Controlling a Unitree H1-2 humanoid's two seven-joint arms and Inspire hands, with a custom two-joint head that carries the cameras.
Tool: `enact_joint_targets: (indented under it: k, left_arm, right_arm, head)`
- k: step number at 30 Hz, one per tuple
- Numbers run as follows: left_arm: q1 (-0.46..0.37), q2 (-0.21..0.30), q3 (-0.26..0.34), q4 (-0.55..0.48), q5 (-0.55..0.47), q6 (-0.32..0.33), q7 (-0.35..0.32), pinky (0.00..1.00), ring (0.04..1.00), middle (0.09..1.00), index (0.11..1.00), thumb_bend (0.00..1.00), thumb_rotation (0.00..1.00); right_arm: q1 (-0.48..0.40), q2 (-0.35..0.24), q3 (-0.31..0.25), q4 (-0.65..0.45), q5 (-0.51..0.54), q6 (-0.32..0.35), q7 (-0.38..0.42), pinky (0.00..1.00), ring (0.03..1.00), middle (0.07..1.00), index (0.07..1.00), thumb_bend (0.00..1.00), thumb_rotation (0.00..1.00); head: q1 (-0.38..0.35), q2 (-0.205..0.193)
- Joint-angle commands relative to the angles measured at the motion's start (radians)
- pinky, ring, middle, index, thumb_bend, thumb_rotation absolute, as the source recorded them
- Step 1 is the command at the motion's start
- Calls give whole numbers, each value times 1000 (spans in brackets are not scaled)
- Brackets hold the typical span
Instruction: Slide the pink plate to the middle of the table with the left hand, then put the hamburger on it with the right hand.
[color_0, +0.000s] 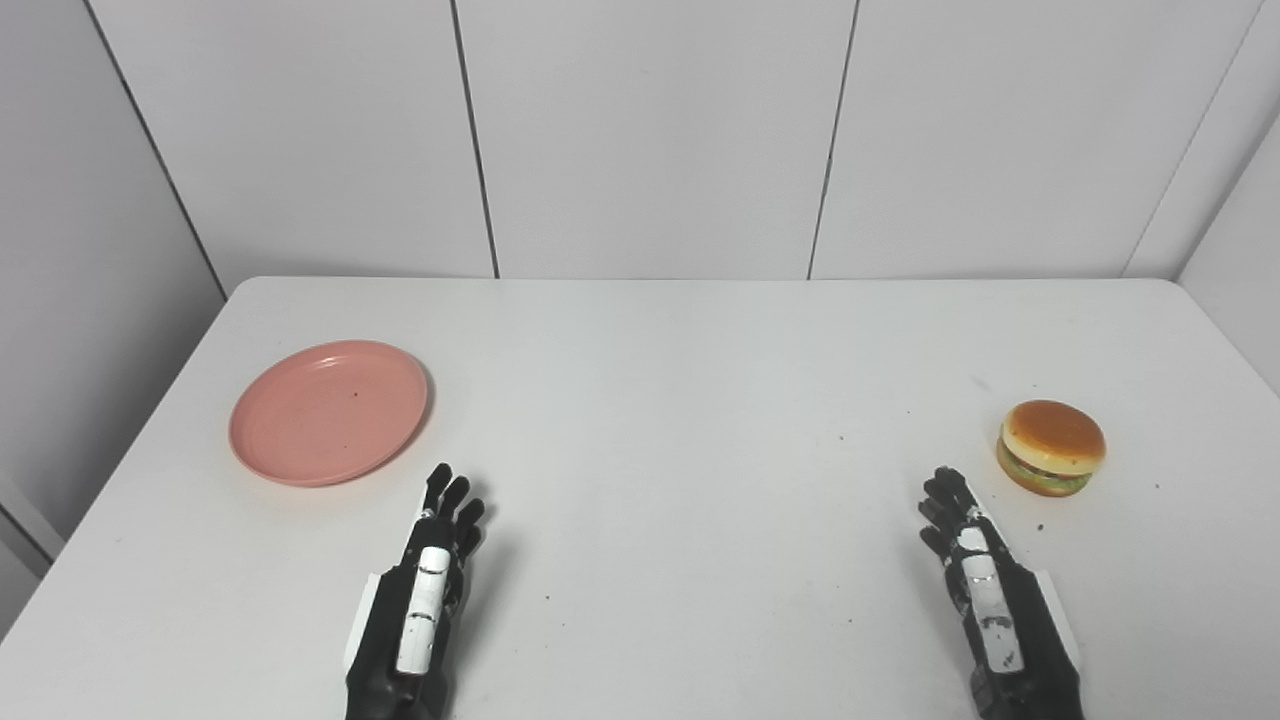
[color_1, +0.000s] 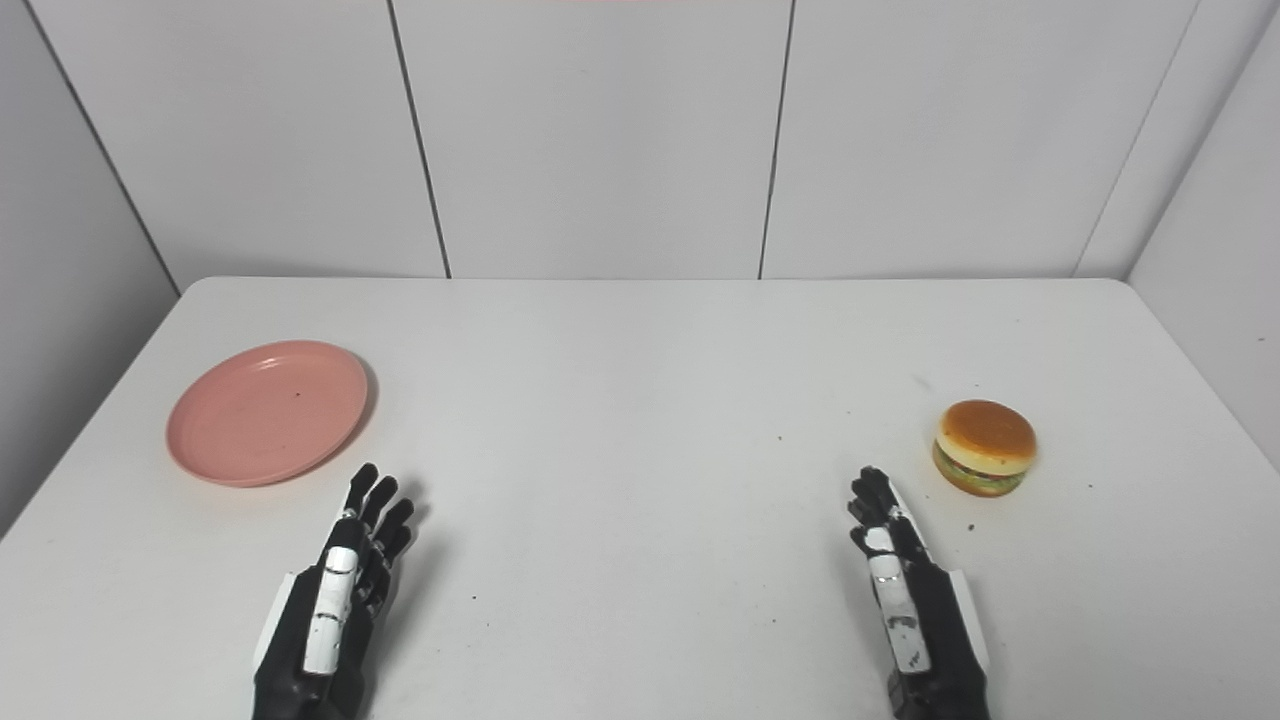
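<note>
I see the pink plate (color_0: 329, 411) on the left side of the white table (color_0: 680, 400), empty. It looks light and slidy, so I would push its rim. My left hand (color_0: 425, 590) is open, near it. My right hand (color_0: 985, 590) is open beside the hamburger (color_0: 1051, 447), which I would hold by its sides.

A round salmon-pink plastic plate (color_0: 328, 412) lies on the plain white counter (color_0: 680, 400) (flecked with dark specks); the toy hamburger (color_0: 1051, 447) shows golden-brown bun, green lettuce; each robot hand is black-and-white.
</note>
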Motion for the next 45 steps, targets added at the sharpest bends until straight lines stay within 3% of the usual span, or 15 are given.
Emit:
enact_joint_targets:
  k: [1, 22, 24, 25, 26, 27, 31, 38, 45]
  left_arm:
    - [62, 93, -3, -24, -9, -13, -8, 991, 968, 1000, 1000, 707, 908]
    - [63, 95, -6, -27, -1, -12, -7, 979, 967, 997, 1000, 707, 912]
    - [66, 89, -10, -22, 3, -18, -5, 981, 966, 997, 1000, 702, 911]
    - [68, 82, -18, -11, 15, -32, -2, 981, 965, 997, 1000, 701, 911]
    - [70, 78, -23, -2, 24, -43, 1, 974, 963, 995, 1000, 692, 924]
    - [71, 69, -34, 13, 37, -59, 6, 972, 962, 995, 1000, 689, 929]
    - [62, 40, -75, 72, 86, -109, 35, 941, 944, 979, 1000, 643, 889]
    - [44, 8, -133, 148, 170, -184, 117, 856, 904, 952, 986, 556, 893]
    - [35, 1, -160, 187, 175, -216, 156, 827, 890, 944, 976, 616, 872]
  right_arm:
    - [41, -2, 9, -36, 5, 6, 6, 953, 935, 928, 920, 864, 923]
    - [43, -3, 11, -39, 4, 11, 6, 948, 931, 923, 918, 869, 926]
    - [44, -7, 8, -31, 9, 6, 10, 948, 928, 919, 917, 868, 926]
    - [45, -13, 2, -18, 17, -6, 15, 948, 928, 918, 916, 868, 926]
    - [47, -18, -2, -8, 22, -16, 19, 957, 929, 921, 919, 866, 925]
    - [47, -28, -12, 10, 35, -30, 28, 960, 929, 922, 920, 865, 925]
    - [34, -62, -51, 85, 78, -82, 67, 996, 945, 943, 957, 845, 952]
    - [-5, -107, -81, 206, 138, -143, 117, 1000, 969, 977, 999, 772, 1000]
    - [-18, -129, -82, 260, 167, -163, 129, 1000, 968, 981, 1000, 757, 1000]
  head:
    - [1, 1]
    - [0, 0]
    - [26, -21]
    - [105, -69]
    - [105, -69]
    - [175, -102]
    - [278, -159]
    - [349, -223]
    - [403, -275]
